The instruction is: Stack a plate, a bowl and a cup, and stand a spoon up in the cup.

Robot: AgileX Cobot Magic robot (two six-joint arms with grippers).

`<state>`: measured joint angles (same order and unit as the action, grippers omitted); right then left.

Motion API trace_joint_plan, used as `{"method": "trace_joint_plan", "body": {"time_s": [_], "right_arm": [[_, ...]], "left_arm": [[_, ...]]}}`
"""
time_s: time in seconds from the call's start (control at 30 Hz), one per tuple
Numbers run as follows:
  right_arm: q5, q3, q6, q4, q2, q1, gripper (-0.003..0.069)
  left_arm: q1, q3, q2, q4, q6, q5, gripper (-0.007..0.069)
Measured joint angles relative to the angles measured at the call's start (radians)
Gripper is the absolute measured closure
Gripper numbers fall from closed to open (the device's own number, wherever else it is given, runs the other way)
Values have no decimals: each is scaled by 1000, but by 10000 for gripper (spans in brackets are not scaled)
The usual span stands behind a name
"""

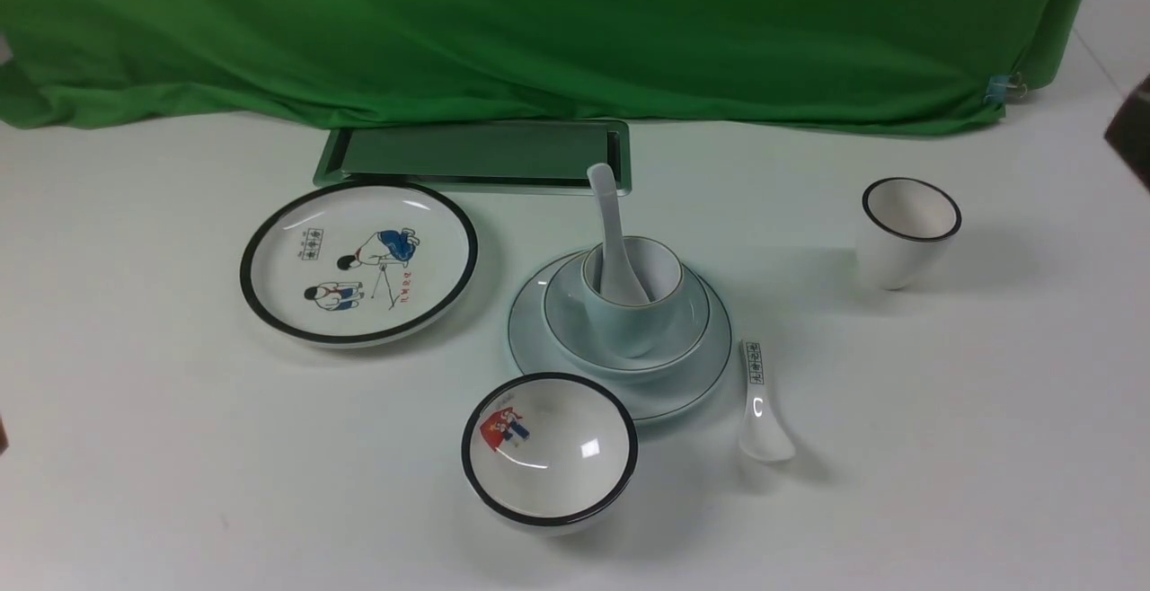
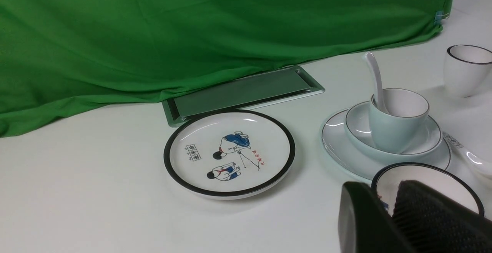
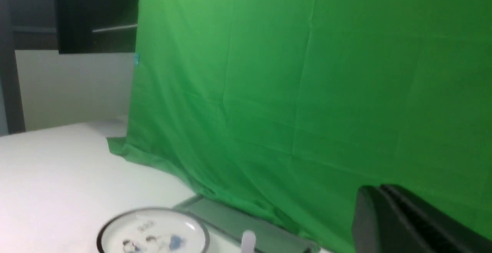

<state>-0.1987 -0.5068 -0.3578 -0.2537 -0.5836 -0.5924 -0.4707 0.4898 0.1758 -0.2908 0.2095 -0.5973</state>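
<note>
I'm seeing the plate [image 1: 669,400], bowl [image 1: 561,341] and cup [image 1: 633,330] sitting stacked, spoon [image 1: 611,223] leaning inside the cup, right claw [image 3: 378,191] clenched empty, left claw [image 2: 392,220] unclear, seemingly nothing remaining.

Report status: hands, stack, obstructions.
Left hand slightly open, right hand shut, both empty. Spoon in cup, cup in bowl, bowl on plate. Black-rimmed bowl crowds plate's near side; contact unclear.

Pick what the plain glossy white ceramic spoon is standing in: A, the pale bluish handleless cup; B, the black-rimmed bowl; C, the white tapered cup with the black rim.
A: the white spoon leans inside the pale bluish cup, its handle rising above the rim.
</note>
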Motion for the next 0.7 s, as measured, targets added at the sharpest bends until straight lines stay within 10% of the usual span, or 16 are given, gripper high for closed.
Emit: {"method": "trace_joint_plan", "body": {"time_s": [0.47, 0.7], "right_arm": [[79, 490, 285, 209, 432, 521, 650], [217, 515, 320, 254, 541, 628, 650]], "left_arm": [[0, 0, 0, 0, 0, 0, 528], [0, 0, 0, 0, -1, 0, 524]]}}
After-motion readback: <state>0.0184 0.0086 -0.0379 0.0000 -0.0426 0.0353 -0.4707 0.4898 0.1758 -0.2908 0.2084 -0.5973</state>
